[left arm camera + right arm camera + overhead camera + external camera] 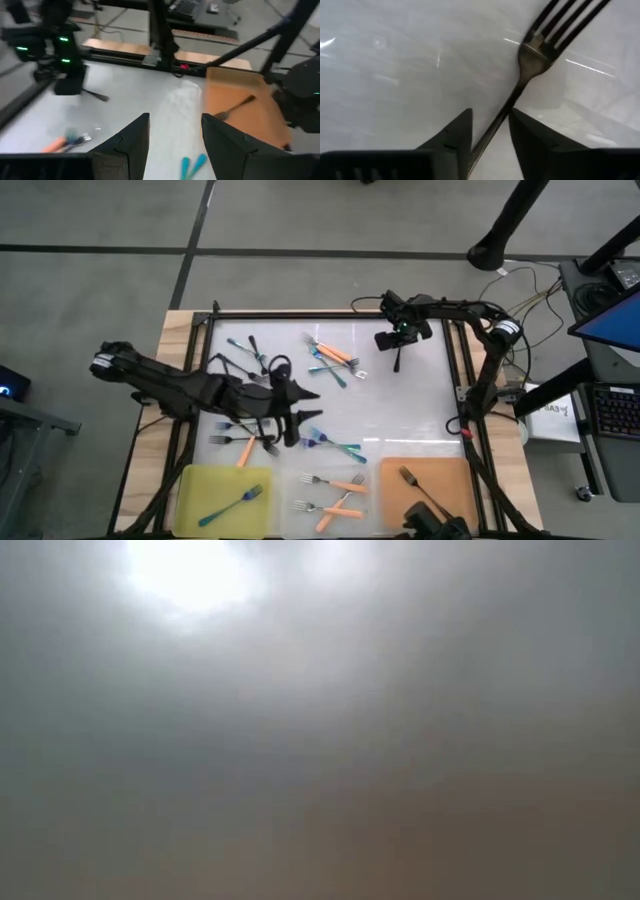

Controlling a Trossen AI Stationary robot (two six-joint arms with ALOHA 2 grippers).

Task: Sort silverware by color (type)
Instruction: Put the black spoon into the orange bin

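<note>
My right gripper (pixel 396 345) points down at the table's far right. Its open fingers stand on either side of the handle of a dark fork (pixel 535 50), which lies flat on the white table top (pixel 400 410). My left gripper (pixel 308 407) hovers open above the middle of the table, with nothing between its fingers (pixel 172 145). Loose forks lie in groups: orange and teal ones (pixel 335 360) at the far middle, dark ones (pixel 250 362) at the far left, and blue ones (pixel 335 445) near the middle. The low view shows only haze.
Along the near edge lie a yellow mat (pixel 200 480) with one blue fork (pixel 232 505), a clear tray (pixel 305 492) with orange-handled forks, and an orange mat (pixel 450 480) with one dark fork (pixel 408 477). A black frame (pixel 330 313) rims the table.
</note>
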